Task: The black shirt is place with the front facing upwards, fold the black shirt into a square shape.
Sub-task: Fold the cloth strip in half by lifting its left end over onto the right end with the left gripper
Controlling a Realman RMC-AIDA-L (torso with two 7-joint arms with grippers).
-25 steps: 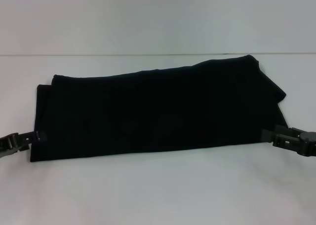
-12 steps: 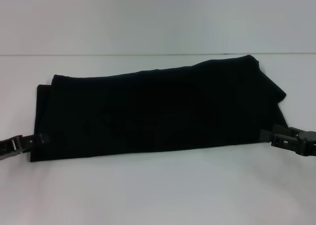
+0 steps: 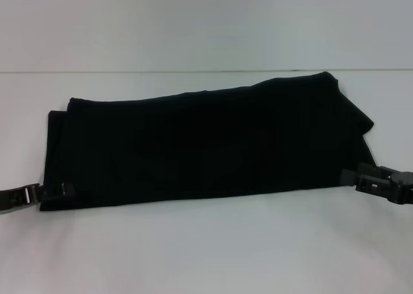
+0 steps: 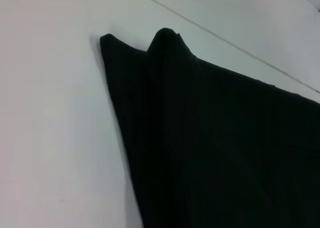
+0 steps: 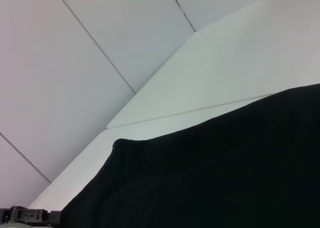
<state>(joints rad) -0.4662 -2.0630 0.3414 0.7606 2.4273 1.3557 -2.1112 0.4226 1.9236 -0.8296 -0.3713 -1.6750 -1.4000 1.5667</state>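
Left pincer [image 3: 57, 191] sat at the black shirt [image 3: 206, 146] corner nearest it, right pincer [image 3: 352, 176] likewise; grip on both unreadable. A shallow pinch could drop layers mid-fold.

Matt black shirt [image 3: 213, 142] cloth, smooth table [image 3: 206, 249]

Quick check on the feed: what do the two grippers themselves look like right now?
Both are dark, blocky, angular assemblies. The left gripper carries a small pale metallic patch on its body; the right gripper has a small pale rectangular patch. No cables show.

No readable text, label or sign anywhere.
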